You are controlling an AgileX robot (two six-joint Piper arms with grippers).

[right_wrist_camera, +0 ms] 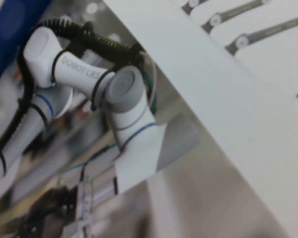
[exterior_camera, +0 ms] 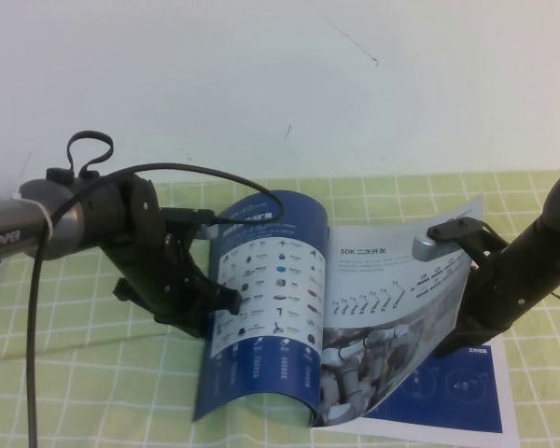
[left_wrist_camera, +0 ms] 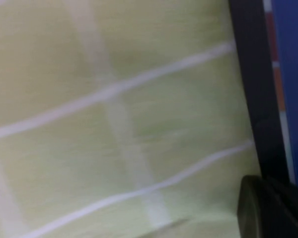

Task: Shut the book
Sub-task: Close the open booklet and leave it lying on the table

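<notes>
The book [exterior_camera: 383,308], a thin blue and white brochure, lies open on the green checked cloth [exterior_camera: 93,392]. Its left leaf [exterior_camera: 271,299] lies open to the left, bowed up in the middle. My left gripper [exterior_camera: 222,301] is pressed against the outer blue side of that leaf, low near the cloth. The left wrist view shows the cloth [left_wrist_camera: 114,124] and the leaf's blue edge [left_wrist_camera: 295,74]. My right gripper [exterior_camera: 459,235] is at the outer edge of the right-hand page [exterior_camera: 392,271], shut on it and holding it off the sheet below. Printed page [right_wrist_camera: 238,99] fills the right wrist view.
A flat blue and white sheet of the book [exterior_camera: 457,397] lies under the lifted page at the front right. The white wall [exterior_camera: 280,84] rises behind the table. The left arm's black cable [exterior_camera: 37,308] loops down at the left.
</notes>
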